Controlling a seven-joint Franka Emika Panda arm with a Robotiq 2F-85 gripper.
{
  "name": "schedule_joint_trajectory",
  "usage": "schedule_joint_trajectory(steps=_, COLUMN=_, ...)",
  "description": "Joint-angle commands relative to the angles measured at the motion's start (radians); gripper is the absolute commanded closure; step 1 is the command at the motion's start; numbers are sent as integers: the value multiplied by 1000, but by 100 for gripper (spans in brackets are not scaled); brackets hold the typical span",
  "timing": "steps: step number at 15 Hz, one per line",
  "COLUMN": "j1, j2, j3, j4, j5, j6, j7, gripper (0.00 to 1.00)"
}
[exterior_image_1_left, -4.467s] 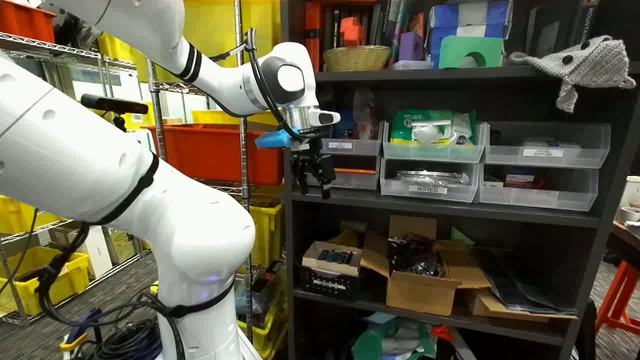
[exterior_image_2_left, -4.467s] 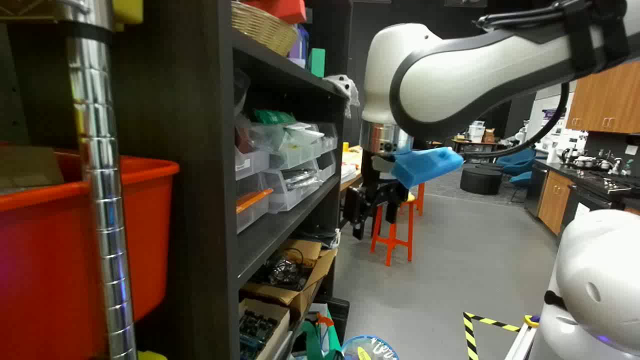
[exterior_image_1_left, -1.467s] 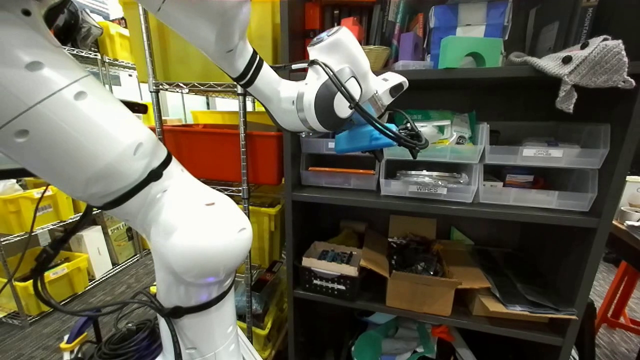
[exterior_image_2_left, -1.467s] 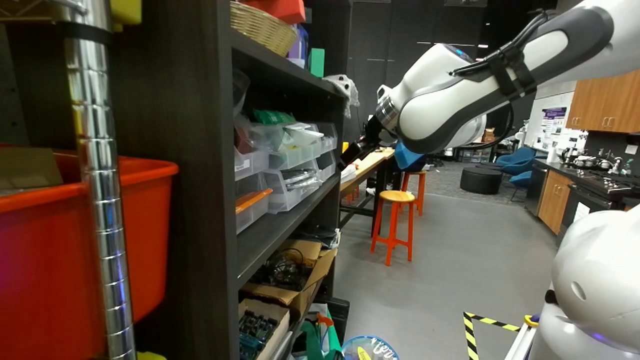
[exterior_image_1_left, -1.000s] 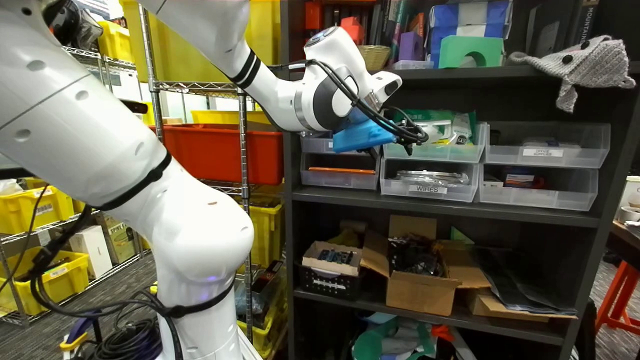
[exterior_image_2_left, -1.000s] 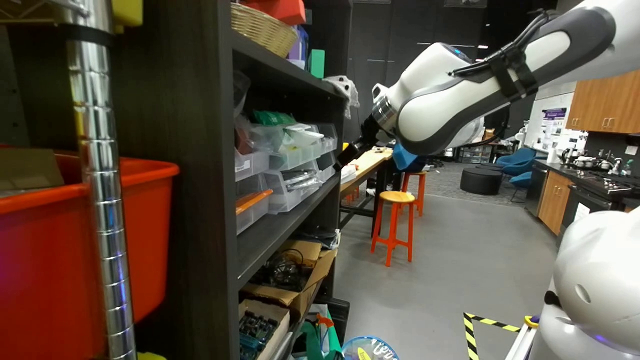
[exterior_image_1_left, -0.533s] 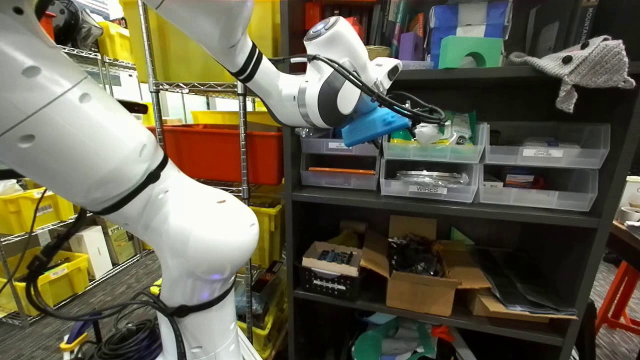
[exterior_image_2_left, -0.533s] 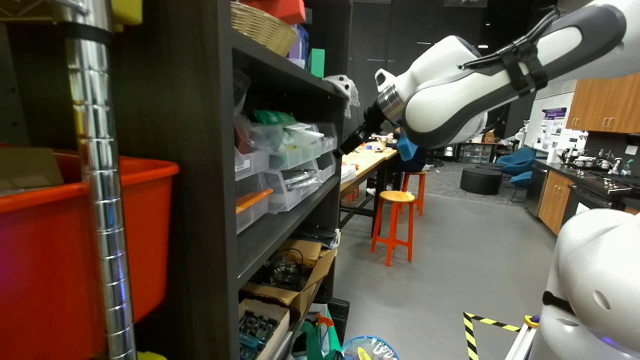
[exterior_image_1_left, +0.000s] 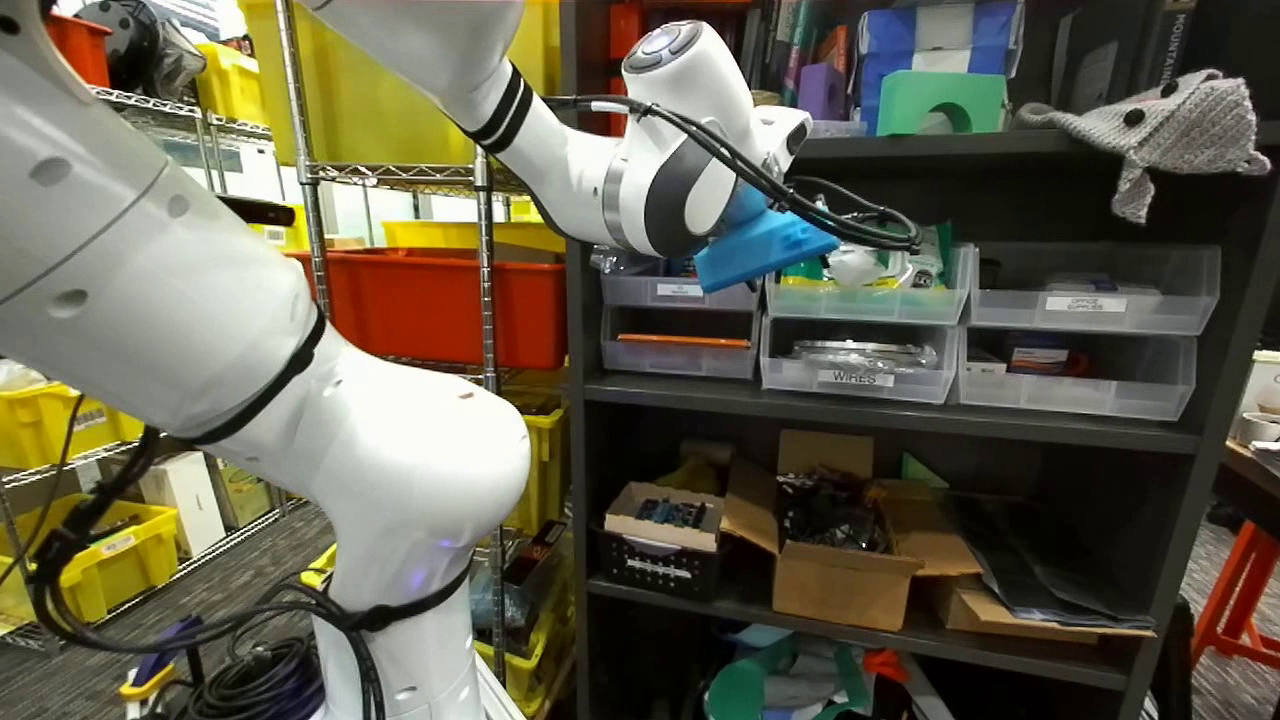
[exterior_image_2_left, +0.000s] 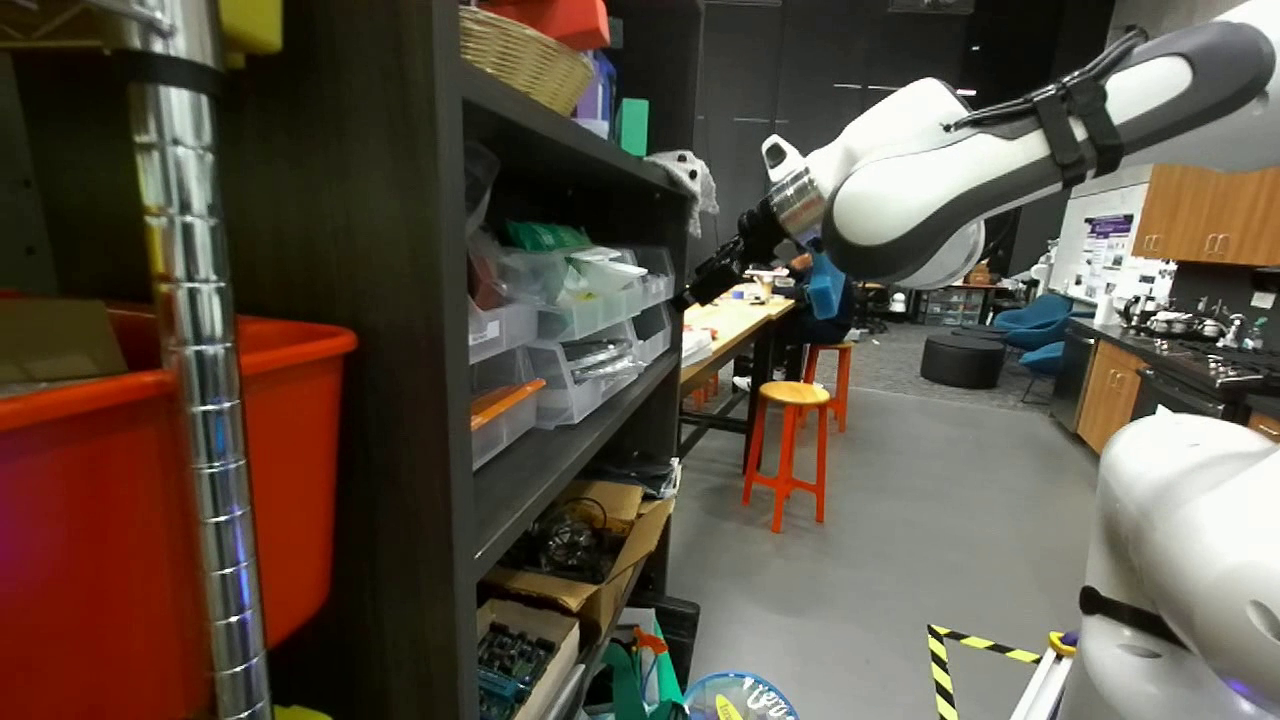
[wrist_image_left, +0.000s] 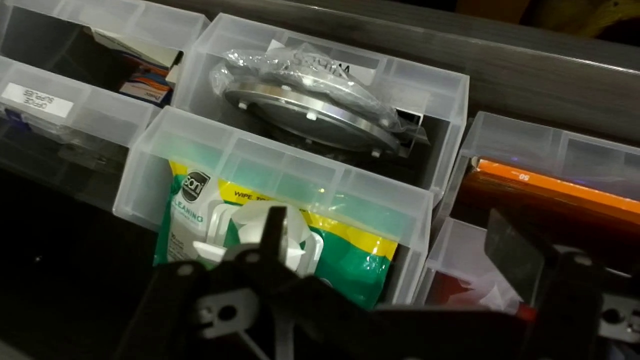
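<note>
Since the earlier frames the arm (exterior_image_1_left: 430, 460) is sitting in a new pose: fingers (wrist_image_left: 273, 235) no longer hanging straight down, now slanting in at the shelf unit (exterior_image_1_left: 890, 412)

We're seeing them standing wide apart in the wrist view, nearest to the wipes pack (wrist_image_left: 345, 252)

Pack is lying in the upper middle bin (wrist_image_left: 200, 145), green and yellow, its white lid (wrist_image_left: 316, 250) facing the fingers; that bin is sitting directly above the WIRES bin (exterior_image_1_left: 915, 385)

In the wrist view one finger is crossing in front of the lid, the other in front of the neighbouring upper bin (wrist_image_left: 457, 245), where we're making out clear film (wrist_image_left: 495, 300); contact we can't tell

WIRES bin is holding a round metal part (wrist_image_left: 280, 112), partly under clear wrap (wrist_image_left: 320, 75); the lower bin (exterior_image_1_left: 680, 362) beside it is holding an orange-edged item (wrist_image_left: 565, 182)

In an exterior view the blue block (exterior_image_1_left: 765, 250) and black cables (exterior_image_1_left: 765, 182) on the wrist are hiding most of the fingers

A cardboard box (exterior_image_1_left: 840, 590) is standing open lower in the shelf unit, a grey knitted animal (exterior_image_1_left: 1180, 130) is lying higher up
</note>
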Motion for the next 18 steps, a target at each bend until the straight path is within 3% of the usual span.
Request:
schedule_joint_trajectory(steps=1, j1=-1, j2=0, j3=3, j4=1, j5=0, j6=-1, j7=2, gripper=0)
schedule_joint_trajectory(steps=3, j1=15, j2=13, j3=4, j4=15, j5=10, j6=-11, j7=10, gripper=0)
schedule_joint_trajectory(steps=5, j1=97, j2=28, j3=-39, j4=55, j5=40, j6=-76, j7=-9, gripper=0)
schedule_joint_trajectory(steps=7, j1=224, j2=20, j3=-125, j4=98, j5=97, j6=-195, j7=-79, gripper=0)
schedule_joint_trajectory(steps=9, j1=293, j2=23, j3=-177, j4=143, j5=174, j6=-283, j7=-146, gripper=0)
schedule_joint_trajectory(steps=18, j1=313, j2=68, j3=-278, j4=271, j5=384, j6=-367, j7=-283, gripper=0)
